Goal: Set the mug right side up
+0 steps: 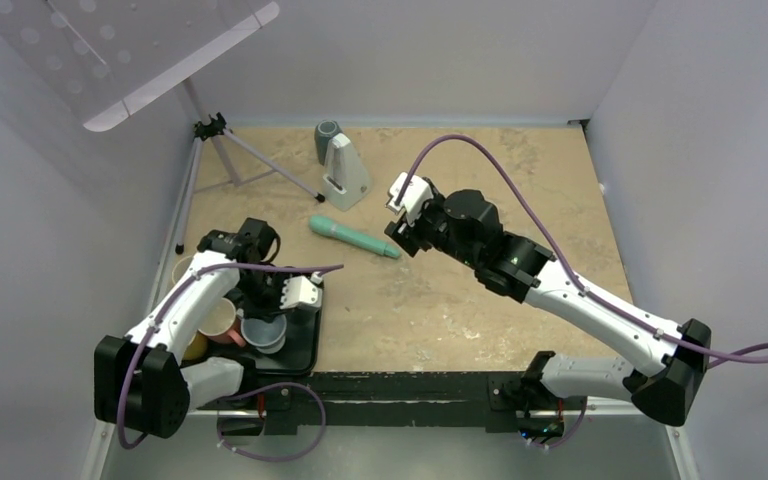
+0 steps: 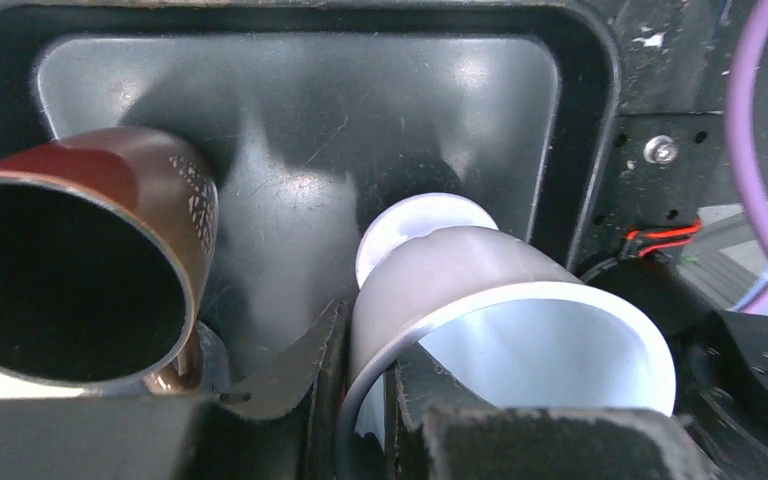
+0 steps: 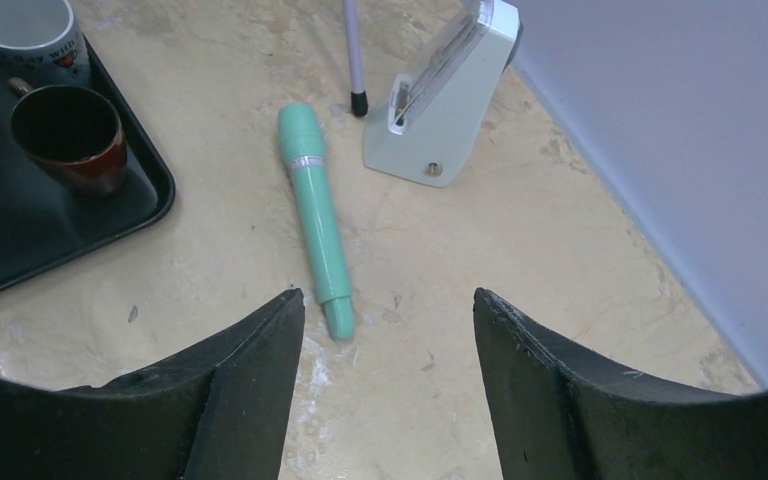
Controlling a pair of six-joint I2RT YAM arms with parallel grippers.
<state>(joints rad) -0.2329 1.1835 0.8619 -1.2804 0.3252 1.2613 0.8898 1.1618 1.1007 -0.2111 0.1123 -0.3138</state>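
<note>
Biggest thing first: on the table (image 1: pixel 460 300), the black tray (image 1: pixel 307 345) sits near left. Your mug (image 2: pixel 460 290) is over the tray's right side, just beside a brown mug (image 2: pixel 80 290). I can't tell if it's resting on the tray or lifted.

Your left gripper (image 2: pixel 362 392) is pinched narrow on the mug's rim, one finger inside the wall and one outside. Your right gripper (image 3: pixel 385 300) hangs mid-table, jaws wide and holding nothing, above a teal stick (image 3: pixel 315 210).

Handling-wise, I'd guess stiff glazed ceramic. That makes it heavyish for a rim pinch, slick, and chippable if it knocks the brown mug or the tray wall. The rim's a fair grab, but it'll probably want to swing as you rotate.

The left wrist shows the pinch and the mug tipped mouth-toward-camera. From the top, the arm hides most of that. The right wrist misses your mug completely and only catches the brown mug plus a white one (image 3: pixel 20 35).
</note>
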